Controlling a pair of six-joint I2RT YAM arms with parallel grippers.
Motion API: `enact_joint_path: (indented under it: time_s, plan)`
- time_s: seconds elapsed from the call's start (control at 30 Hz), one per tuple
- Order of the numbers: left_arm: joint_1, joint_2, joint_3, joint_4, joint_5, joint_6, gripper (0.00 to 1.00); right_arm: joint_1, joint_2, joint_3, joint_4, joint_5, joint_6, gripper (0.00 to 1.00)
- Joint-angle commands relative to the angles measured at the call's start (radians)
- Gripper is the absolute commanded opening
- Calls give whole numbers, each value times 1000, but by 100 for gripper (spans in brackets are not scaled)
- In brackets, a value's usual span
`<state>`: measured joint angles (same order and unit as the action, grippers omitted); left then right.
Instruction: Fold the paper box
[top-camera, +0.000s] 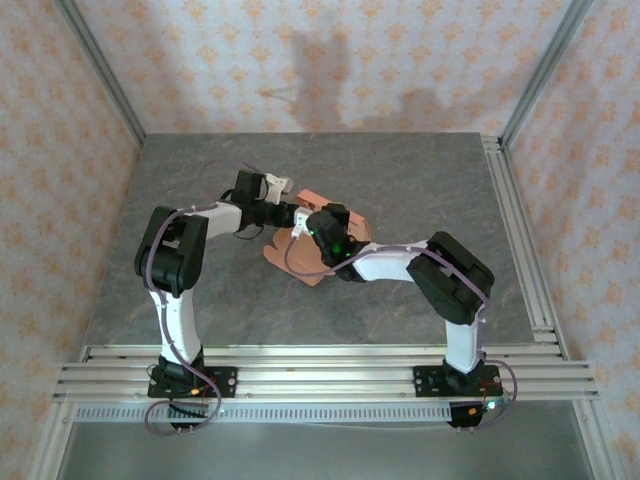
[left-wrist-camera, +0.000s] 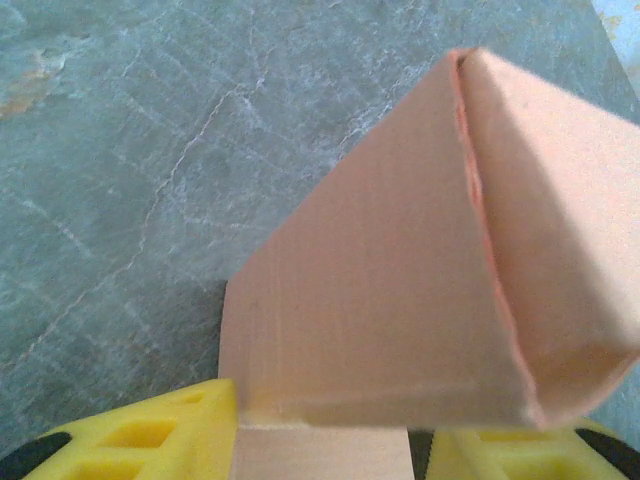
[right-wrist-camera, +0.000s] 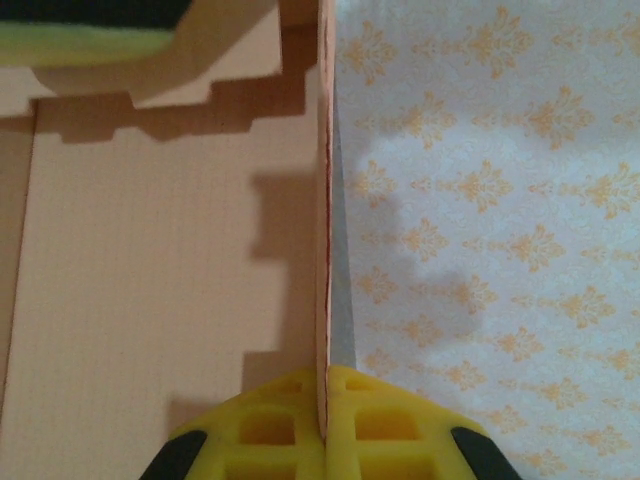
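The paper box (top-camera: 300, 264) lies half-formed at the middle of the counter (top-camera: 430, 180), between the two arms. Some of its salmon-orange panels are flat and others are raised. It looks like thin, light card, stiff along its creases but easy to buckle or crush, and smooth enough to slide on the slab unless held down. The safest holds are probably near a fold line or on a doubled wall, not out on a loose tab.

The right pincer (right-wrist-camera: 325, 385) is closed tight on the edge of one upright panel, with the card pinched between its yellow fingertips. Seen from above, it sits over the box's middle (top-camera: 318, 228).

The left pincer (left-wrist-camera: 330, 450) reaches in from the far left (top-camera: 290, 212). Its jaws are part-way apart around a folded-over side wall — whether they are actually squeezing that wall cannot be told.

The counter is a grey, stone-patterned surface, matte and level, with open space on every side of the box. Aluminium rails (top-camera: 320, 365) run along the near edge where the arms are bolted, and more run down the right side. Pale walls (top-camera: 300, 60) printed with small orange motifs close in the left, far and right — a tight booth.
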<state>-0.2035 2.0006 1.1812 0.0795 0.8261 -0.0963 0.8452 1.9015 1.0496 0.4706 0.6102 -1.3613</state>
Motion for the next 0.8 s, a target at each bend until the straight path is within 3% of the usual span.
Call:
enact_joint_path:
  time_s: [0.0,0.33,0.43,0.67,0.77]
  plan:
    - [-11,17,36,8,-15,19,48,12,2,36,-59,-10,41,0]
    - [-28,10,28,47,-43,-4,45,15,5,56,-96,-19,74,0]
    - [-37,13,29,55,-56,-15,38,14,4,56,-100,-20,76,0]
    - [-59,7,26,60,-125,-30,33,20,6,56,-107,-20,97,0]
    - [-61,4,15,83,-174,-53,38,21,-1,62,-123,-28,120,0]
